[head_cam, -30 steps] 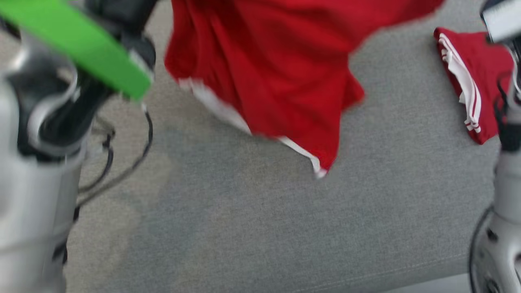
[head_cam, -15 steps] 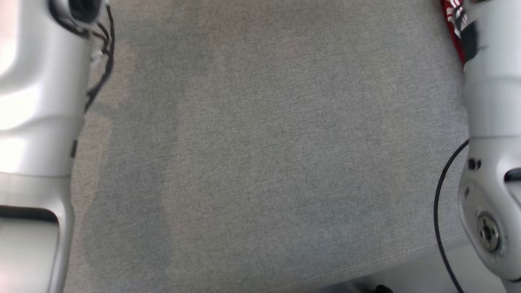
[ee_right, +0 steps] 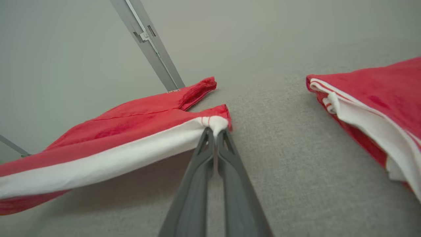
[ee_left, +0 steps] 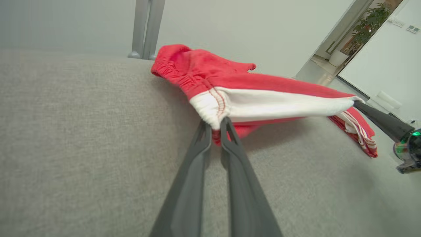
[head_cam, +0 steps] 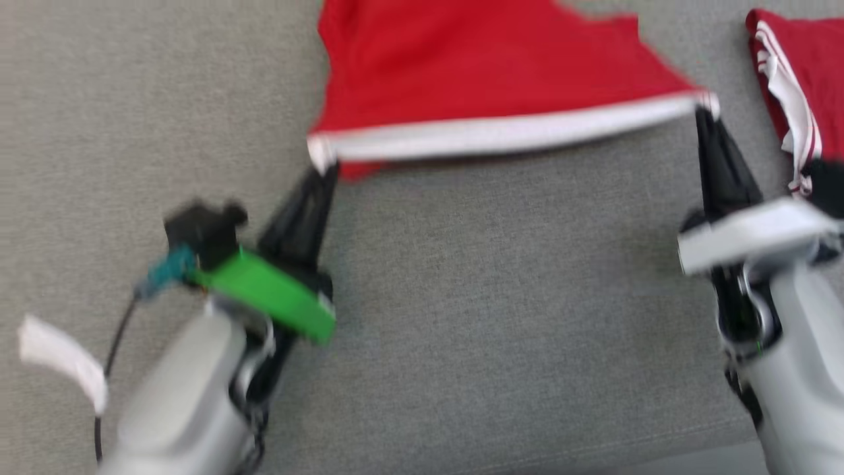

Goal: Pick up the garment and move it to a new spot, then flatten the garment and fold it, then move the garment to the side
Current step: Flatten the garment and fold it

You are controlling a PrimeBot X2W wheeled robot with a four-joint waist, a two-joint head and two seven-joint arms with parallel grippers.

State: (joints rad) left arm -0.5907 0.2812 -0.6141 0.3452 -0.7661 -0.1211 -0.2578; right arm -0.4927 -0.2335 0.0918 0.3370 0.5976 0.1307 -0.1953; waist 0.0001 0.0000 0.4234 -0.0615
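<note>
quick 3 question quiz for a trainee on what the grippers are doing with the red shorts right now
1. True or false: the left gripper is shut on the red shorts.
2. The shorts' white band between the left gripper and the right gripper is: A) lying slack in a heap, B) stretched taut, C) rolled into a tube.
3. Fill in: the second red garment lies on the grey fabric surface at the robot's ____ side.
Key: 1 true; 2 B; 3 right.
</note>
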